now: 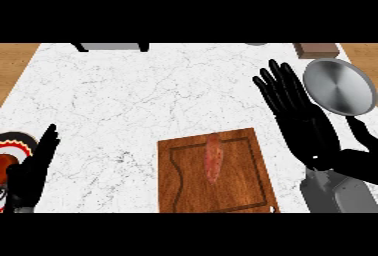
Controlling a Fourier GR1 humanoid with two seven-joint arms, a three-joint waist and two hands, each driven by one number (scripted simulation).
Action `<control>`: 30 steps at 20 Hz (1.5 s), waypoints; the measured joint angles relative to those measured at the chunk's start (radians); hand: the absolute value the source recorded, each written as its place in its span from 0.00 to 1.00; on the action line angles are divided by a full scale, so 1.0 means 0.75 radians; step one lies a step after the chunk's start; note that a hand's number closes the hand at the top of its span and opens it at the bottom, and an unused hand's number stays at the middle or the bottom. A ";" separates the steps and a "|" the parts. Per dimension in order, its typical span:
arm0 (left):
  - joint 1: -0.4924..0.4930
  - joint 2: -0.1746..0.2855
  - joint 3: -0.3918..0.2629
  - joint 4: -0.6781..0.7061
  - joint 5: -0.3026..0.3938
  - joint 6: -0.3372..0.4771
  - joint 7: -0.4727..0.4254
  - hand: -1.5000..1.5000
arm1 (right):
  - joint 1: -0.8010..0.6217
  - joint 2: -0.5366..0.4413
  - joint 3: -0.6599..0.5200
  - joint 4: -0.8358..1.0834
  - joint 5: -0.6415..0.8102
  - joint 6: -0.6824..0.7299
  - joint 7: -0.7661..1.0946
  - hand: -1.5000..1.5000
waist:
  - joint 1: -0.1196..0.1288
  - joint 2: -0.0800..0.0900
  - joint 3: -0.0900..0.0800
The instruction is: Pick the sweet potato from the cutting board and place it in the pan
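My right hand (301,117) hangs spread between pan (338,86) and cutting board (245,184). The sweet potato (214,160) lies on the board at the counter's near edge; likely stiff, light: I'd grasp mid-length.

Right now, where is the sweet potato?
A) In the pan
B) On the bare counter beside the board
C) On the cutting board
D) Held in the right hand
C: the sweet potato lies lengthwise on the cutting board, well apart from the pan, and the right hand is open with straight fingers, holding nothing.
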 measured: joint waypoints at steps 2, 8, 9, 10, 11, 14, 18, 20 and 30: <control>-0.045 -0.016 0.008 -0.047 0.000 0.002 0.055 0.50 | -0.041 0.003 -0.027 0.034 -0.009 0.016 0.022 1.00 | 0.004 0.001 -0.002; -0.222 -0.103 0.034 -0.144 0.097 -0.015 0.156 0.50 | -0.177 -0.086 -0.054 0.271 0.104 0.039 0.075 1.00 | 0.011 0.006 -0.007; -0.239 -0.115 0.035 -0.154 0.112 -0.015 0.174 0.50 | -0.153 -0.116 -0.059 0.287 0.166 0.013 0.048 1.00 | 0.003 0.005 -0.006; -0.245 -0.127 0.033 -0.173 0.120 -0.008 0.192 0.50 | -0.121 -0.137 -0.050 0.281 0.237 -0.018 0.014 1.00 | -0.002 0.002 -0.006; -0.261 -0.132 0.038 -0.180 0.133 -0.008 0.210 0.50 | -0.082 -0.166 -0.043 0.282 0.298 -0.030 -0.026 0.00 | -0.009 0.001 -0.005; -0.268 -0.156 0.034 -0.221 0.140 0.012 0.248 0.50 | 0.051 -0.251 -0.031 0.262 0.432 -0.055 -0.101 0.00 | -0.013 -0.002 -0.005; -0.283 -0.172 0.040 -0.220 0.137 0.002 0.264 0.50 | 0.135 -0.361 -0.047 0.260 0.573 -0.059 -0.179 0.00 | -0.008 0.000 -0.005; -0.284 -0.181 0.040 -0.233 0.137 0.000 0.275 0.50 | 0.116 -0.415 -0.051 0.253 0.629 -0.037 -0.186 0.00 | -0.001 0.000 -0.005; -0.305 -0.194 0.055 -0.270 0.113 -0.016 0.335 0.50 | -0.157 -0.505 0.098 0.124 0.865 0.137 0.180 0.00 | 0.020 0.000 -0.007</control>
